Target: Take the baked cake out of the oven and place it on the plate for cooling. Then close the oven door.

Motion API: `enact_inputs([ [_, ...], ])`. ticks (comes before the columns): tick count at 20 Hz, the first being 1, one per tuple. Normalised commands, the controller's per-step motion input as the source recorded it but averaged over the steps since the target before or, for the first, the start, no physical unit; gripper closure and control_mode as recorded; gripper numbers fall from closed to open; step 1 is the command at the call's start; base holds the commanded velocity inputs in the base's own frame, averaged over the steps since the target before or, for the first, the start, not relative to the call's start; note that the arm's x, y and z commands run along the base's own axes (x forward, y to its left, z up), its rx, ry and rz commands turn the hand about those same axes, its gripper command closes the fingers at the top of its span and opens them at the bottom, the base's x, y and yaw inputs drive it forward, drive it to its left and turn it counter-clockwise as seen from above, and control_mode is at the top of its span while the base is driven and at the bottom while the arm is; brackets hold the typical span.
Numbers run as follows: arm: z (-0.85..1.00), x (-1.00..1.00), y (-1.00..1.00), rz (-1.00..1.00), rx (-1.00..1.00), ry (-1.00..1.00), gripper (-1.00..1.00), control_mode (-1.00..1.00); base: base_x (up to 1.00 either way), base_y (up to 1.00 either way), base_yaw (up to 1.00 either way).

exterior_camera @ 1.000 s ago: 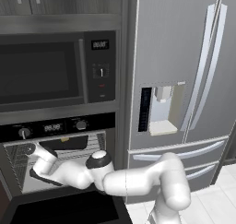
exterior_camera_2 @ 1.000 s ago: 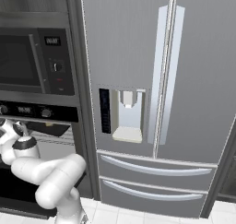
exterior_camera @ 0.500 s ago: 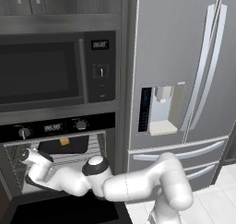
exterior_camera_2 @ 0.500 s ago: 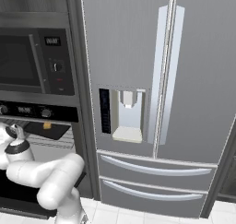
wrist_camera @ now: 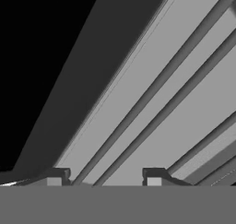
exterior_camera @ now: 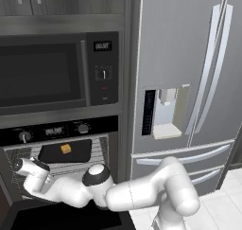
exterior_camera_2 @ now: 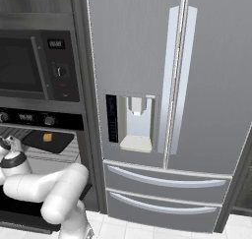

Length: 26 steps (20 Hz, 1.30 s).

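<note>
A: Where is the cake?
B: Small orange-yellow cake [exterior_camera: 65,149] sitting on a dark tray [exterior_camera: 66,151] on a wire rack [exterior_camera: 97,147], inside the open oven [exterior_camera: 59,151]. Seen again from the right base view as an orange block [exterior_camera_2: 47,136] on the same tray.

A: And the oven itself?
B: Black, built into the cabinet column, with two round knobs and a small display between them on the control strip. Oven door [exterior_camera: 56,215] dropped open, lying flat and dark along the bottom of the left base view.

A: Where is the claw?
B: Claw [wrist_camera: 103,178] reaching into the left part of the cavity, well left of the cake and lower than the tray. White arm [exterior_camera: 142,196] stretched leftward across the open door. Hand view looking along grey rack bars and a dark oven wall.

A: Open or closed?
B: Partly open, two dark fingertips [wrist_camera: 154,177] apart with nothing between them.

A: What surrounds the oven?
B: Microwave [exterior_camera: 52,73] directly above. Stainless refrigerator [exterior_camera: 189,82] with a water dispenser to the right.
</note>
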Motion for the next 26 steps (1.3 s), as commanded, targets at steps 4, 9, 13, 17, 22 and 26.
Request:
enact_inputs([
  [4, -0.94, -0.80, 0.25, -0.07, -0.15, -0.02, 1.00, -1.00, 0.00, 0.00, 0.00],
  [9, -0.94, -0.79, 0.25, -0.08, -0.14, -0.02, 1.00, -1.00, 0.00, 0.00, 0.00],
  [13, -0.94, -0.79, 0.25, -0.08, -0.13, -0.03, 1.00, -1.00, 0.00, 0.00, 0.00],
  [17, -0.94, -0.82, 0.24, -0.08, -0.12, -0.09, 1.00, -1.00, 0.00, 0.00, 0.00],
  [22, -0.94, -0.77, 0.23, -0.10, -0.12, -0.09, 1.00, -1.00, 0.00, 0.00, 0.00],
  [26, -0.94, -0.51, 0.12, -0.11, -0.06, -0.09, 1.00, -1.00, 0.00, 0.00, 0.00],
])
